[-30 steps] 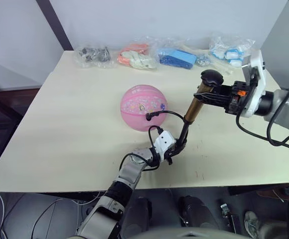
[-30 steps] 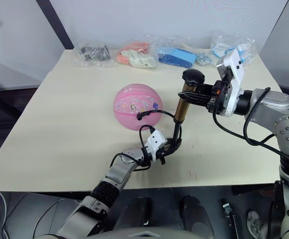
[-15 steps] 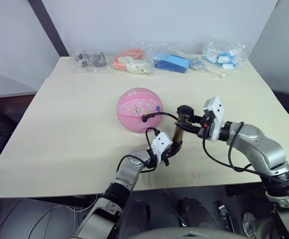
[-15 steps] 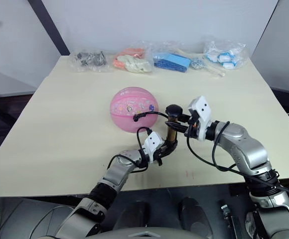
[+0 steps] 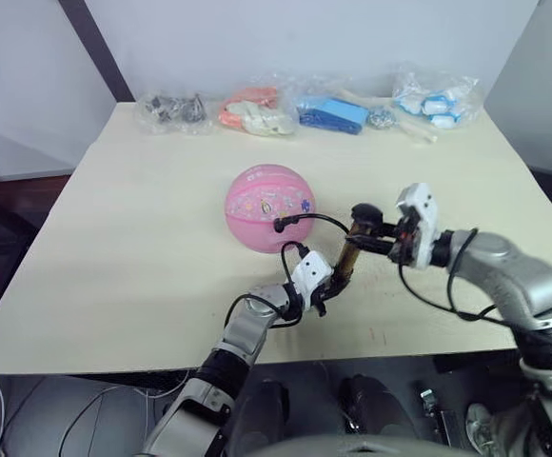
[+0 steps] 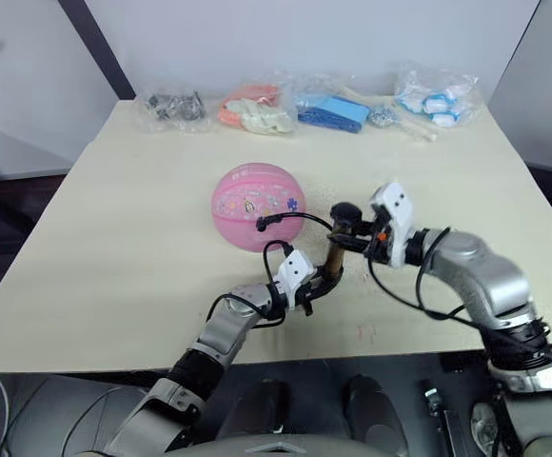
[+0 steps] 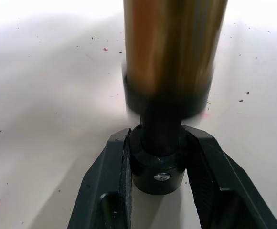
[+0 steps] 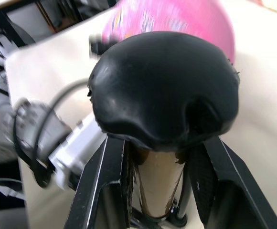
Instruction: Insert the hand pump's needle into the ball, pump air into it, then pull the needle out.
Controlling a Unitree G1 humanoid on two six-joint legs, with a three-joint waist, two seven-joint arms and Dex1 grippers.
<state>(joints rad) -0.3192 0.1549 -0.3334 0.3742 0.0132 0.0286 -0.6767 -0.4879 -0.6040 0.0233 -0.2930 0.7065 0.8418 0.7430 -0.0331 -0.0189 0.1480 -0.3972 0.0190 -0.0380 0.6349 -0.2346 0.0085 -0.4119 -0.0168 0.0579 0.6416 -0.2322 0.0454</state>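
Left eye view gives us the bench first, a pale top with a row of bagged items along its far edge at 12 o'clock. Near the middle sits the ball, round and pink, and at about 4 o'clock from it stands the hand pump, upright and close beside the ball without touching it. Its thin black hose loops from the pump across to the ball's near side, so we judge the needle to be seated in the valve, though the pin itself is too small to see.

Our left gripper is clamped on the pump's black base collar, steadying it on the bench. Our right gripper straddles the neck just under the black T-handle, fingers closed against it.

By our reading, insertion is done and pumping is under way, handle low. What remains is more strokes if needed, then drawing the needle out.
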